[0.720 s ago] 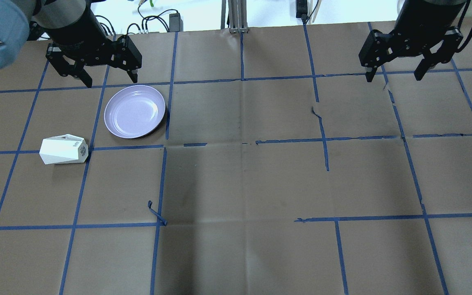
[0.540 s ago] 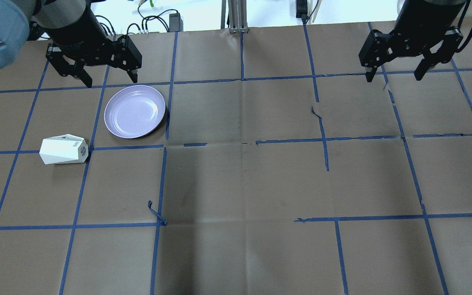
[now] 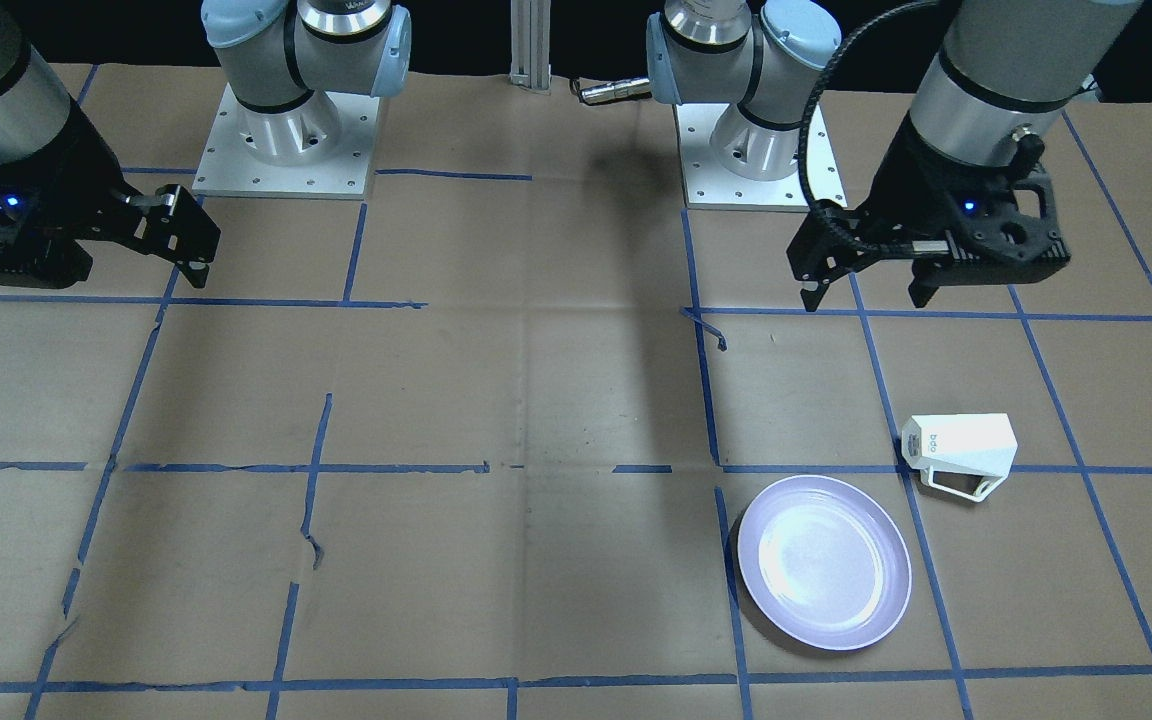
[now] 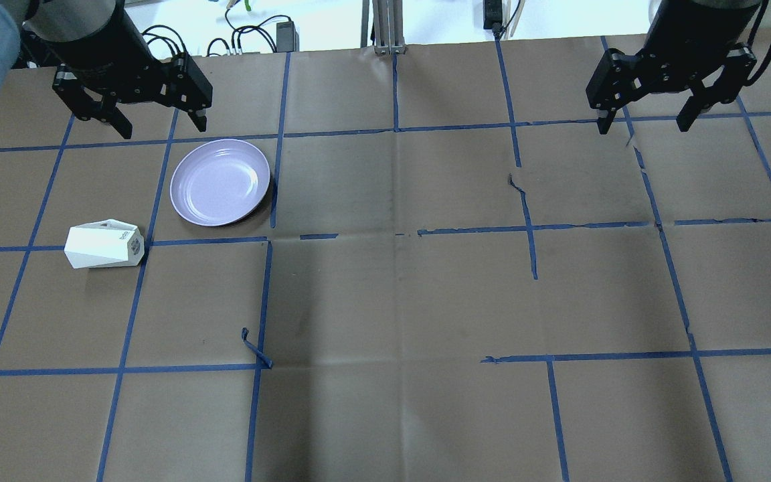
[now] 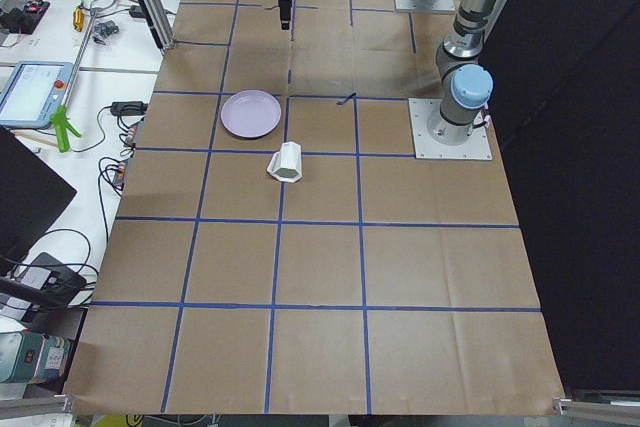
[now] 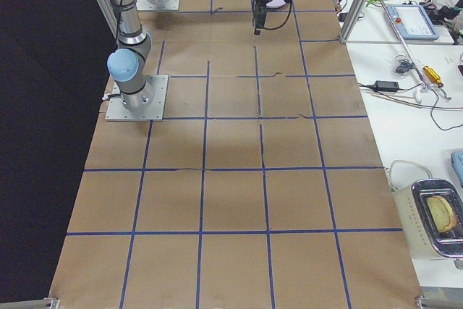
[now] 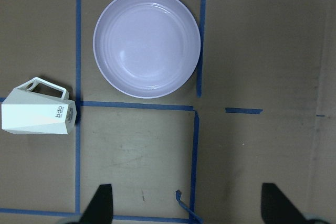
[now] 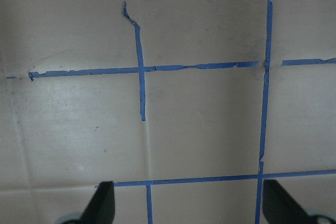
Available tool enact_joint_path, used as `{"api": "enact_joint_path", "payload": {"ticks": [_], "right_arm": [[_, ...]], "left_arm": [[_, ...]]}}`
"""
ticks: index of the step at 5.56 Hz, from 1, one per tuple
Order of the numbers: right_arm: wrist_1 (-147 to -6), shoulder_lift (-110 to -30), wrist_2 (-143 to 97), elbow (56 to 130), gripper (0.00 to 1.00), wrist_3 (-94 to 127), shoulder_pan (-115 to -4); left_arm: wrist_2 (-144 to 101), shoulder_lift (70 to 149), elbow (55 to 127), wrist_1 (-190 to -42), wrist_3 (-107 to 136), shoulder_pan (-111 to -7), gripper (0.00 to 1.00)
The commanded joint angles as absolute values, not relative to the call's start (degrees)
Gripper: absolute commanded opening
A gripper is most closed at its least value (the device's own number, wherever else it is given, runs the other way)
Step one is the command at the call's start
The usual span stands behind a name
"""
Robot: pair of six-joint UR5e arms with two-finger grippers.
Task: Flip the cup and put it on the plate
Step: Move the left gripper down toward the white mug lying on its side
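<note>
The white faceted cup (image 4: 104, 244) lies on its side on the brown paper, its lettered base turned toward the plate. It also shows in the front view (image 3: 961, 450) and the left wrist view (image 7: 37, 116). The lavender plate (image 4: 220, 182) sits empty just right of and beyond the cup, and shows in the front view (image 3: 824, 562) and the left wrist view (image 7: 147, 43). My left gripper (image 4: 161, 127) is open and empty, raised high on the near side of the plate. My right gripper (image 4: 642, 127) is open and empty at the far right.
A loose curl of blue tape (image 4: 255, 348) sticks up from the paper near the table's middle. Cables and a power adapter (image 4: 285, 30) lie past the far edge beside a metal post (image 4: 385, 27). The two arm bases (image 3: 281, 140) stand on my side.
My left gripper has shifted left and slightly farther from the plate. The cup, the plate and my right gripper have not moved.
</note>
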State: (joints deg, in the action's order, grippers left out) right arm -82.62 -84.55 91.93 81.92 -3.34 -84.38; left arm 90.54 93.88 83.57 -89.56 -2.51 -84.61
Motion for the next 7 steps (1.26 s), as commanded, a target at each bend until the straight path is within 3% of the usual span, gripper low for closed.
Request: {"api": "enact_joint_path", "payload": {"ticks": [1, 3, 7], "right_arm": [[-82.62, -84.55, 91.93, 81.91, 1.00, -3.34, -84.38], [-82.62, -84.55, 91.93, 81.91, 1.00, -3.34, -84.38], [-82.62, -84.55, 91.93, 81.91, 1.00, -3.34, -84.38]], "left_arm": [[90.35, 92.21, 84.19, -90.26, -19.64, -76.60, 0.98], [86.08, 95.51, 84.29, -90.26, -31.95, -62.30, 0.98], [72.27, 114.48, 84.29, -90.18, -58.03, -45.29, 0.98]]}}
